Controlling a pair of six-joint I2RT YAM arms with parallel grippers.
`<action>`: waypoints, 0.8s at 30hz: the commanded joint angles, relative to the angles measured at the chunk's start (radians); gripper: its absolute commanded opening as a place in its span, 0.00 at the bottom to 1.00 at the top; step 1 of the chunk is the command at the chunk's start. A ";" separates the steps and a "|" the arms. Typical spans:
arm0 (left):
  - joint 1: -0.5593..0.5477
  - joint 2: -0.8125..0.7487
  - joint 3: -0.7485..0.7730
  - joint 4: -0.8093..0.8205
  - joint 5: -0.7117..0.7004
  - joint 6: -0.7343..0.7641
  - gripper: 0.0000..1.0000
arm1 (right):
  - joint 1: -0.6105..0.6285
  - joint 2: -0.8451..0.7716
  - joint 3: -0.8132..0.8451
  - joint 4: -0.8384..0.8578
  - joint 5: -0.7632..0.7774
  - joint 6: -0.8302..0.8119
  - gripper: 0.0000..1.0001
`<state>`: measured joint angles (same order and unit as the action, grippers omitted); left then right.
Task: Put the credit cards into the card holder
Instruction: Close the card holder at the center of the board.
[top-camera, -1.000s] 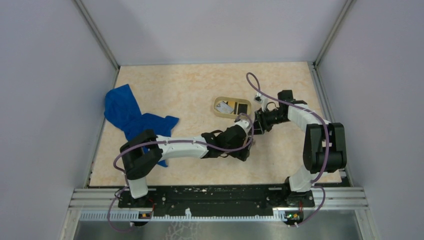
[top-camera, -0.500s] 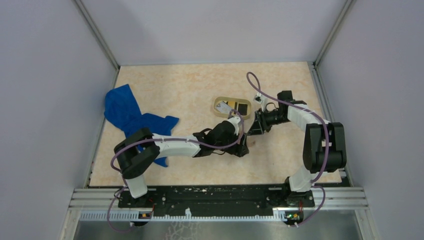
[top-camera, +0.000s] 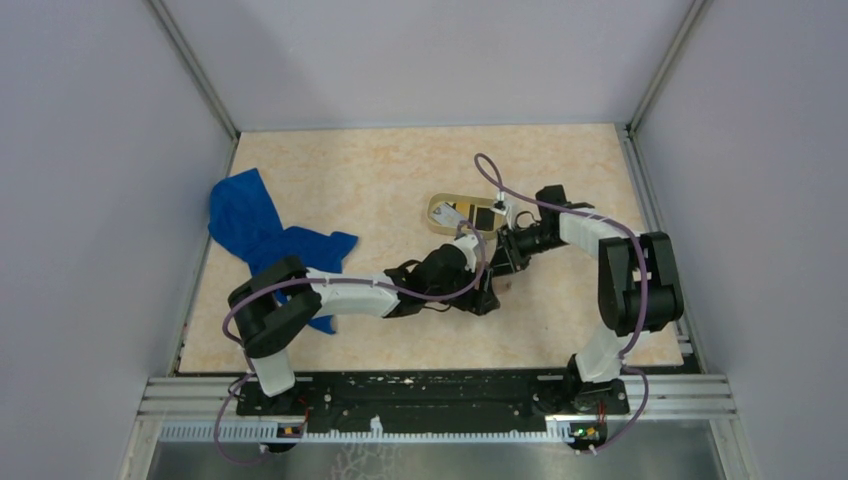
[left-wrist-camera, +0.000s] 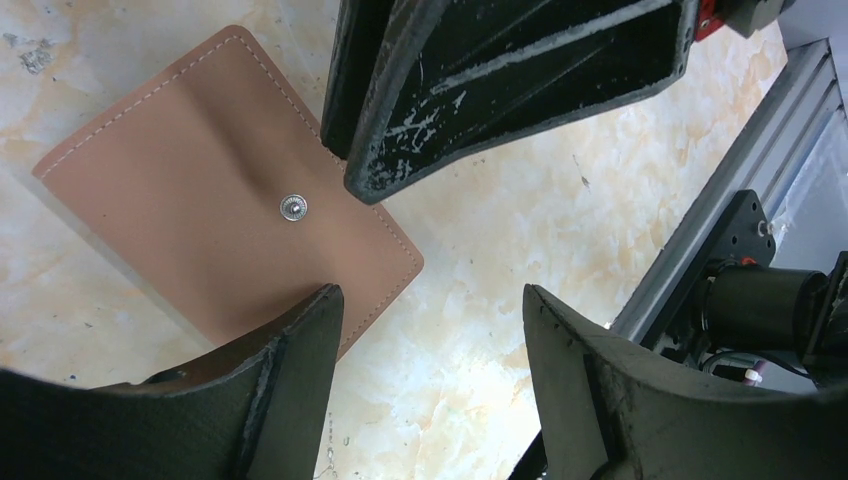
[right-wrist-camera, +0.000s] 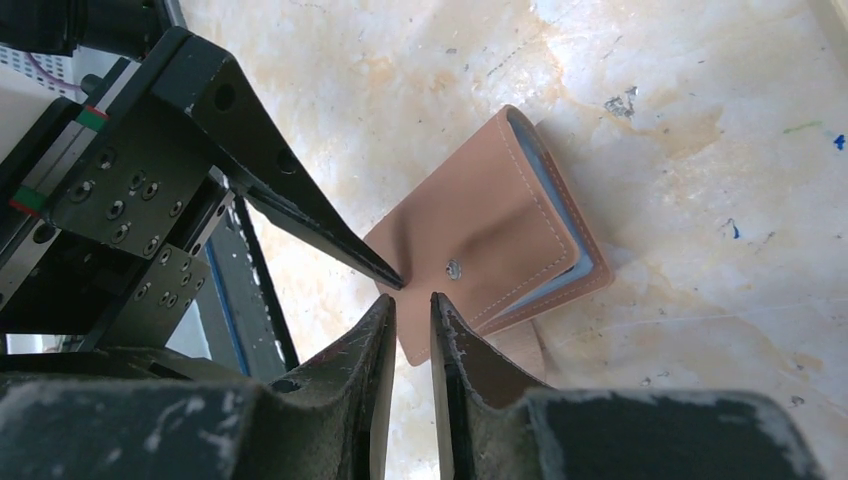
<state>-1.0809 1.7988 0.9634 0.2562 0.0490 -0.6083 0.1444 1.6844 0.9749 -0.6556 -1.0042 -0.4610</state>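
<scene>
The tan card holder (left-wrist-camera: 200, 220) lies shut on the table, snap stud up, its grey-blue inner face (right-wrist-camera: 562, 212) showing along one edge. My left gripper (left-wrist-camera: 430, 295) is open, one finger over the holder's near corner and the other over bare table. My right gripper (right-wrist-camera: 411, 300) hovers at the holder's edge beside the stud, jaws a narrow gap apart with nothing between them. From above, only a sliver of the holder (top-camera: 507, 283) shows under both grippers. The credit cards, one white (top-camera: 452, 214) and one black (top-camera: 484, 216), lie in the oval tray (top-camera: 432, 212).
A blue cloth (top-camera: 255, 230) lies crumpled at the table's left side. The left arm (top-camera: 360, 293) stretches low across the table's middle. The metal rail (left-wrist-camera: 730, 170) at the table's near edge is some way from the left gripper. Grey walls enclose three sides.
My right gripper has shifted left toward the card holder, and its jaws have narrowed to a slit. The left gripper drew back leftward slightly and closed a little.
</scene>
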 joint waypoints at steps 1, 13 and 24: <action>0.004 -0.010 -0.028 0.072 0.023 -0.003 0.72 | 0.013 -0.002 -0.013 0.060 0.010 0.026 0.19; 0.011 -0.074 -0.071 0.135 0.032 -0.020 0.70 | 0.042 0.050 -0.016 0.083 0.149 0.058 0.17; 0.070 -0.204 -0.192 0.115 -0.070 -0.075 0.70 | 0.054 0.066 -0.010 0.078 0.189 0.058 0.17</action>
<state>-1.0515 1.6367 0.8314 0.3637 0.0471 -0.6338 0.1814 1.7432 0.9554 -0.5907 -0.8532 -0.3965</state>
